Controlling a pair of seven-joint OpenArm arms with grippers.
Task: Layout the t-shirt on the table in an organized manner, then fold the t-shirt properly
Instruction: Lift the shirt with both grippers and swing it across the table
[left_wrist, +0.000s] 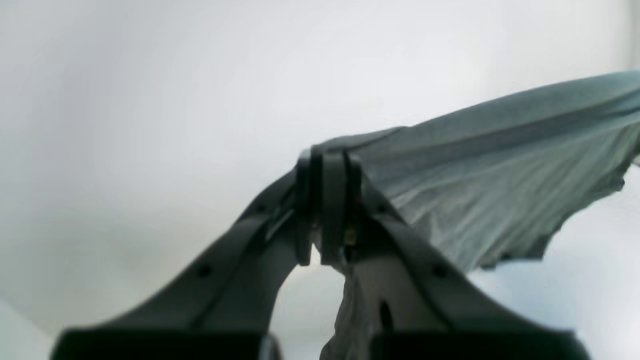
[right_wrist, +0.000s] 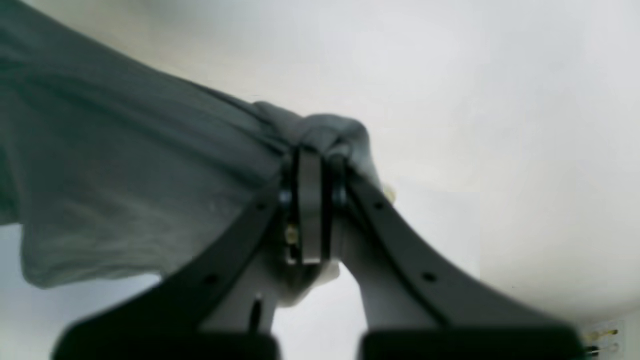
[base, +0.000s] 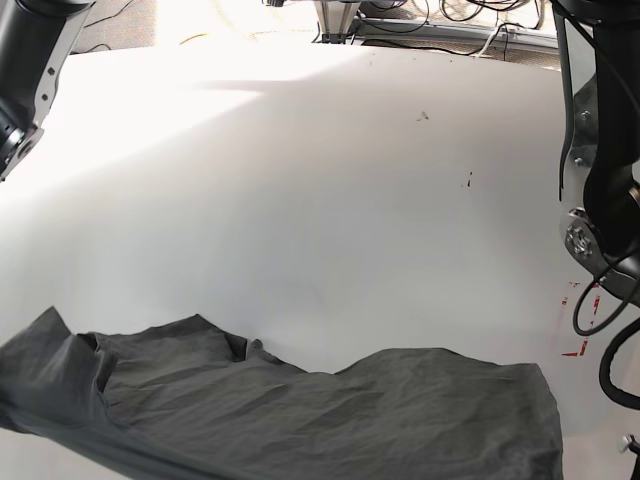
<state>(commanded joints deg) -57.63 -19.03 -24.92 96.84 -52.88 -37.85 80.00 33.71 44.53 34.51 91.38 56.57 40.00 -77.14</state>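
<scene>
The dark grey t-shirt (base: 300, 420) is stretched across the near edge of the white table (base: 300, 200), wrinkled, its lower part cut off by the frame. In the left wrist view my left gripper (left_wrist: 327, 200) is shut on an edge of the t-shirt (left_wrist: 500, 165), and the cloth runs taut to the right, lifted off the table. My right gripper (right_wrist: 310, 200) is shut on a bunched edge of the t-shirt (right_wrist: 125, 175), which spreads to the left. Neither gripper's fingers show in the base view.
The left arm's black links (base: 600, 200) stand at the table's right side and the right arm (base: 30, 60) at the far left corner. Red marks (base: 575, 350) lie near the right edge. Cables (base: 450, 15) run beyond the far edge.
</scene>
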